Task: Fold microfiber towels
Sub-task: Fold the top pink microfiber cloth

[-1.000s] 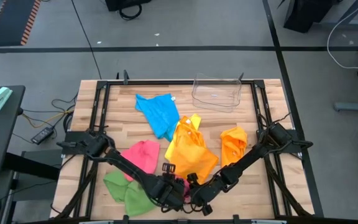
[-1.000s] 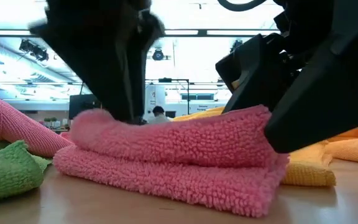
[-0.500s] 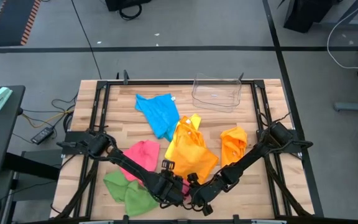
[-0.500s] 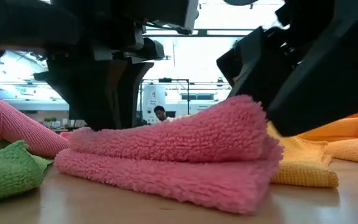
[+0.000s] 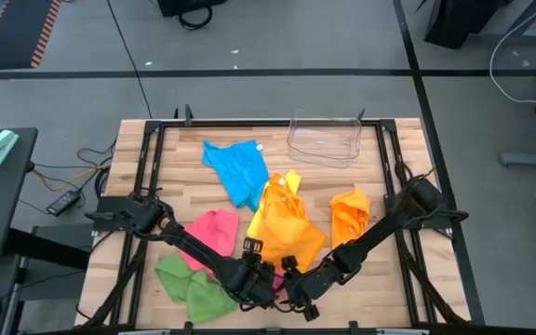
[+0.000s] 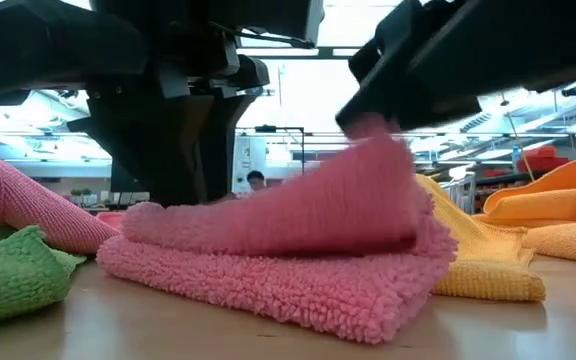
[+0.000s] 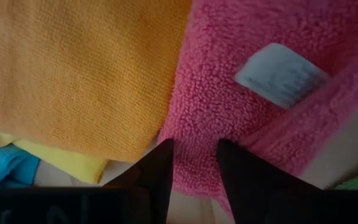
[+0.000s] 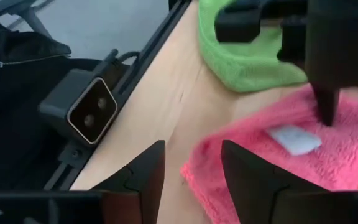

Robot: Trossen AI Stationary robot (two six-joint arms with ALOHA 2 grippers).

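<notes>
A folded pink towel [image 6: 268,270] lies near the table's front edge, mostly hidden under both grippers in the high view [image 5: 274,279]. My left gripper [image 5: 261,282] stands over its left part, fingers a little apart [image 7: 194,155]. My right gripper [image 5: 298,296] is part open at the towel's right end [image 8: 192,149]. Loose around it lie a second pink towel [image 5: 214,231], a green one [image 5: 189,284], a yellow-orange one [image 5: 282,223], an orange one [image 5: 350,216] and a blue one [image 5: 238,167]. My left gripper comes steeply from above and sets its fingertips [image 8: 324,106] on the towel's top face [image 7: 194,124], close to the white label [image 8: 294,138]. The fingers stay apart, and the towel lies flat under them. My right gripper lifts the right end of the towel's upper layer [image 6: 388,150] with its fingers apart, slanting down from the table's right. That end is raised off the lower layer [image 6: 298,300], which stays on the table.
A clear plastic bin [image 5: 324,140] stands at the far right of the table. The low camera [image 8: 86,112] sits on the frame at the near edge, just beside the towel. Bare wood shows at the far left and near right.
My right gripper has gone up, taking the right end of the pink towel's upper layer with it. That layer now slopes up to the right, while the lower layer and the left part have stayed on the table. My left gripper has rolled a little.
</notes>
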